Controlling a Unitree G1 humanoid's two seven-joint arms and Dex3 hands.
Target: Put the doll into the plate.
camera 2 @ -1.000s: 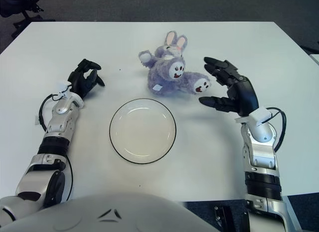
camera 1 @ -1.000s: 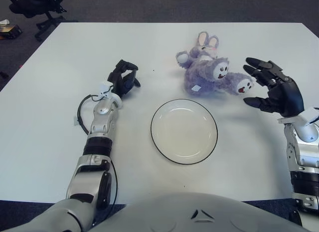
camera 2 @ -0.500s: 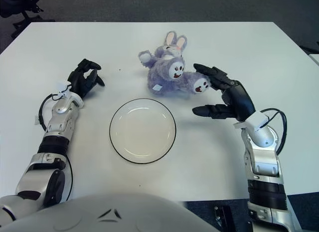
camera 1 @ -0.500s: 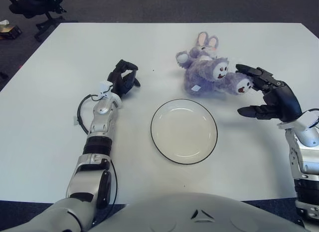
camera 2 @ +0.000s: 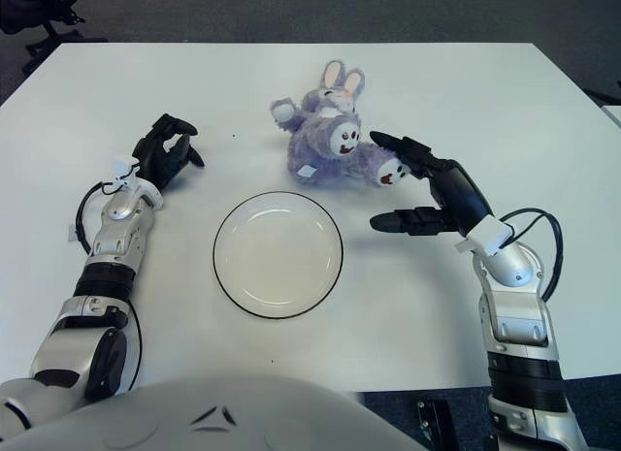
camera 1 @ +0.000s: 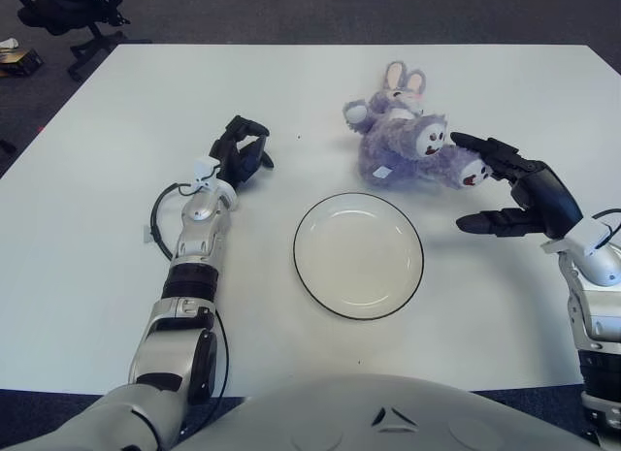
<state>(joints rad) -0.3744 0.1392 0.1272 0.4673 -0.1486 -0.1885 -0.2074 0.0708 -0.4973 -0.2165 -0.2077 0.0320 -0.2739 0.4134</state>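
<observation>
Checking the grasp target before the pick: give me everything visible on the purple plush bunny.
The purple plush bunny doll has fuzzy lilac fur, two upright ears with pink insides, white paw and foot pads with dark marks, and a small white tag on its body. It lies tumbled on the white table, beyond the empty round white plate with the dark rim and apart from it. The right hand, fingers spread, is at its nearest foot, not closed on it.
</observation>
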